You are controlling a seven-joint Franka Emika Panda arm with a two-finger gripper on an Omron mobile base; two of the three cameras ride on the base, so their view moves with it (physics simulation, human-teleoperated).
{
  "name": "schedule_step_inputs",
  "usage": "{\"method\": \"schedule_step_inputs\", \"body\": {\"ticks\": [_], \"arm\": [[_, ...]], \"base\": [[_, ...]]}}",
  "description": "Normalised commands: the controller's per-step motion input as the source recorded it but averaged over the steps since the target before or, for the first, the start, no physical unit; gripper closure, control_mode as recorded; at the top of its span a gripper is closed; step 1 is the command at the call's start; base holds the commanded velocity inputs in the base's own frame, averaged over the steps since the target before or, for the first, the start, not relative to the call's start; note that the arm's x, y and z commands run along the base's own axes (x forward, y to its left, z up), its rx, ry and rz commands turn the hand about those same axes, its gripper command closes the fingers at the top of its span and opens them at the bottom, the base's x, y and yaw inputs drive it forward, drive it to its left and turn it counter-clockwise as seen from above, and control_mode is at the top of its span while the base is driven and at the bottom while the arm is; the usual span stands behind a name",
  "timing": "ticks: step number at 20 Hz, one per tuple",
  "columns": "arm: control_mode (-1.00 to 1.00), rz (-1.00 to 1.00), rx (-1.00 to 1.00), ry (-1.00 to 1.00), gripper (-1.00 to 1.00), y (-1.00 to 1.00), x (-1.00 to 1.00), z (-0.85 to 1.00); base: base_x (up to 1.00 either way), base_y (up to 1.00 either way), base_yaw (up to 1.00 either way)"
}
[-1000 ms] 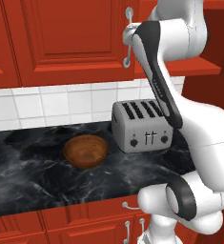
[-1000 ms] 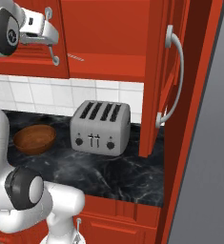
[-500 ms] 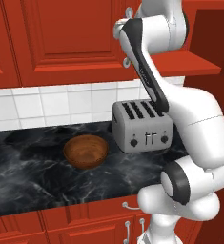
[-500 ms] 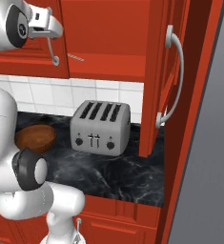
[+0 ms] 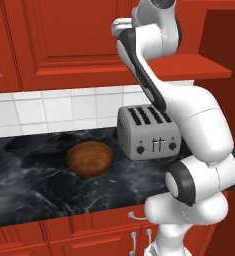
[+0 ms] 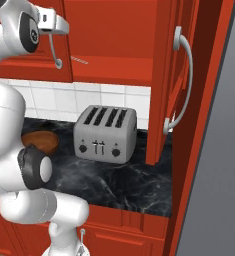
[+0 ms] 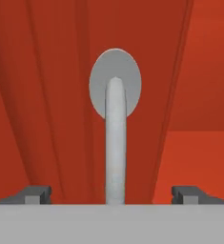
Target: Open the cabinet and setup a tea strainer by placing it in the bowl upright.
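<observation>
**Gripper spread around the left cabinet door handle**

On the left of the desk [image 5: 34,185] we see the brown wooden bowl [image 5: 90,158], sitting apart from the silver four-slot toaster [image 5: 148,132] to its right. Above them hangs the red cabinet [image 6: 114,45]: its left door [image 5: 64,40] is closed, its right door [image 6: 171,80] stands swung open, edge-on in the right base view, its curved handle [image 6: 183,80] facing out. A thin grey item [image 6: 79,60] lies on the shelf inside; we cannot identify it. Our gripper [image 7: 111,193] is released, jaws wide apart, with the left door's silver handle [image 7: 115,143] running between them, untouched by either fingertip [image 7: 35,193].
</observation>
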Motion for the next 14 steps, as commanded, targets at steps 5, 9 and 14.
{"method": "schedule_step_inputs", "body": {"ticks": [5,9,14], "arm": [[-1.0,0.0,0.0,-0.1,-1.0,0.16,0.38,-0.01],[-1.0,0.0,0.0,0.0,-1.0,0.0,0.24,-0.07],[-1.0,0.0,0.0,-0.03,-1.0,0.0,0.18,-0.02]], "base": [[0.0,0.0,0.0],[0.0,0.0,0.0],[0.0,0.0,0.0]]}}
